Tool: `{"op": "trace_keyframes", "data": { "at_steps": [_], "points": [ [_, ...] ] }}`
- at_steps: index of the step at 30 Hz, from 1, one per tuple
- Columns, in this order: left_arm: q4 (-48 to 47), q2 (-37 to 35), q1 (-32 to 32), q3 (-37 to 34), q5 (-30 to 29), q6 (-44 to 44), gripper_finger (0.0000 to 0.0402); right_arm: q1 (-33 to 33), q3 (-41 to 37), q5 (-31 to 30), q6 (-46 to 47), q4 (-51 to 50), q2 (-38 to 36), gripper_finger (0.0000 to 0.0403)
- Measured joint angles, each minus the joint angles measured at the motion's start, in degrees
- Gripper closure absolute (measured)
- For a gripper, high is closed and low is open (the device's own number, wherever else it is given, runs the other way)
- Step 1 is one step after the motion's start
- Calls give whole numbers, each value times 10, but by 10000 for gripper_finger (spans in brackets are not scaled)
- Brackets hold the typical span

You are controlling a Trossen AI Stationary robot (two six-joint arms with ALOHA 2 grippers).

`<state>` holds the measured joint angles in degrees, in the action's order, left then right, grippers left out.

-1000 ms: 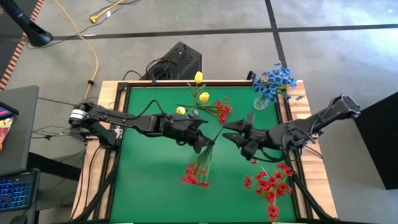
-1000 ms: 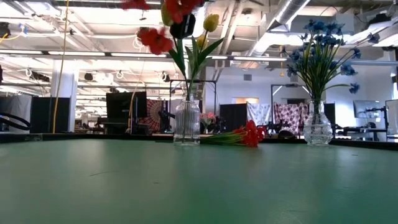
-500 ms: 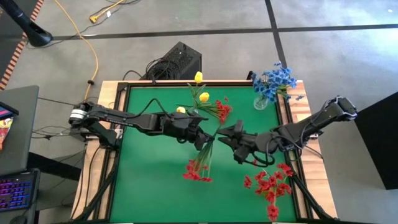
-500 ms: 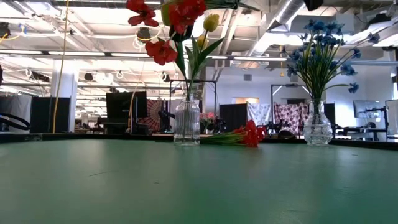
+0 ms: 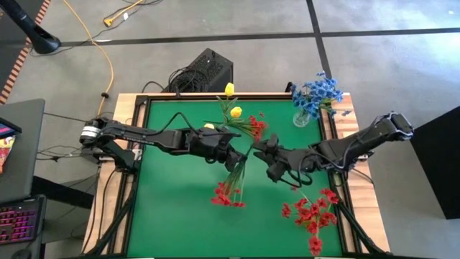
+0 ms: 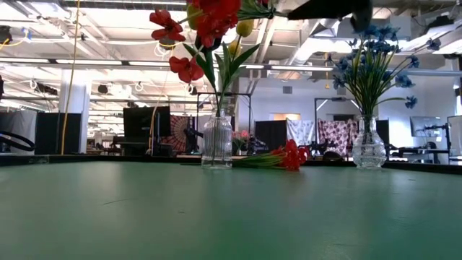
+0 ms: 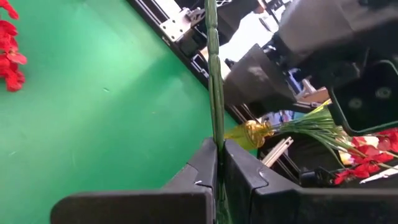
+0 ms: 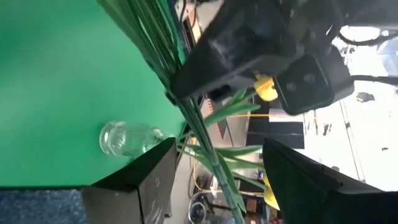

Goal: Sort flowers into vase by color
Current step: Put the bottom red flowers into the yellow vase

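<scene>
Looking straight down, the high view hides the left claw's fingertips under dark arm parts and stems. The left gripper point(image 5: 231, 161) sits at mid-table, pinching a red sprig point(image 5: 228, 193) whose blooms hang just in front of it. The right gripper point(image 5: 260, 155) is just beside it, facing it. Three red groups can be counted: the held sprig, a yellow vase of red flowers point(image 5: 310, 213) well off toward the right arm's near corner, and a red bunch point(image 5: 256, 128) lying just behind the claws. Three yellow buds point(image 5: 229, 90) show past the left claw, and one vase of blue flowers point(image 5: 315, 96) stands at the far right corner of the green table point(image 5: 172, 194).

The low view cuts off both claws; only a dark edge of an arm shows at the top. The held sprig's blooms point(image 6: 189, 29) hang in front of the middle vase point(image 6: 217, 141), which holds yellow buds. Two glass vases can be counted here, the other being the blue one point(image 6: 369, 144).

The left wrist view shows its fingers point(image 7: 199, 171) pressed together on one thin green stem point(image 7: 212, 74).

The right wrist view shows its fingers point(image 8: 149, 180) spread wide with the stems passing between them, touching neither. One empty glass vase point(image 8: 127, 138) stands on the table beyond that finger.
</scene>
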<state>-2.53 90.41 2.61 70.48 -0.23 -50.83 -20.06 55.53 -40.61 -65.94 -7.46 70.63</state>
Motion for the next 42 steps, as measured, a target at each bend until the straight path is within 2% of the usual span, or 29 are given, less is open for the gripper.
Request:
{"op": "trace_keyframes", "data": {
  "at_steps": [6, 13, 20, 29, 33, 37, 42],
  "points": [
    [0, 0, 0, 0, 0, 0, 401, 21, 0, 23, -15, 8, 24, 138],
    [-3, 0, 0, 0, 0, 0, 401, 15, 0, -17, -68, 64, 77, 156],
    [-6, 0, 0, 0, 0, 0, 401, 0, 0, -35, -94, 68, 93, 218],
    [-8, 0, 0, 0, -1, 25, 398, -2, 0, -45, -96, 73, 92, 326],
    [-8, 0, 0, 0, 1, 86, 364, -2, 0, -45, -72, 71, 92, 367],
    [-7, -3, 1, 0, 6, 119, 301, -3, 0, -24, -18, 53, 86, 367],
    [30, -32, 0, 0, -11, 185, 229, -2, 0, 51, 112, -28, 53, 367]
  ]
}}
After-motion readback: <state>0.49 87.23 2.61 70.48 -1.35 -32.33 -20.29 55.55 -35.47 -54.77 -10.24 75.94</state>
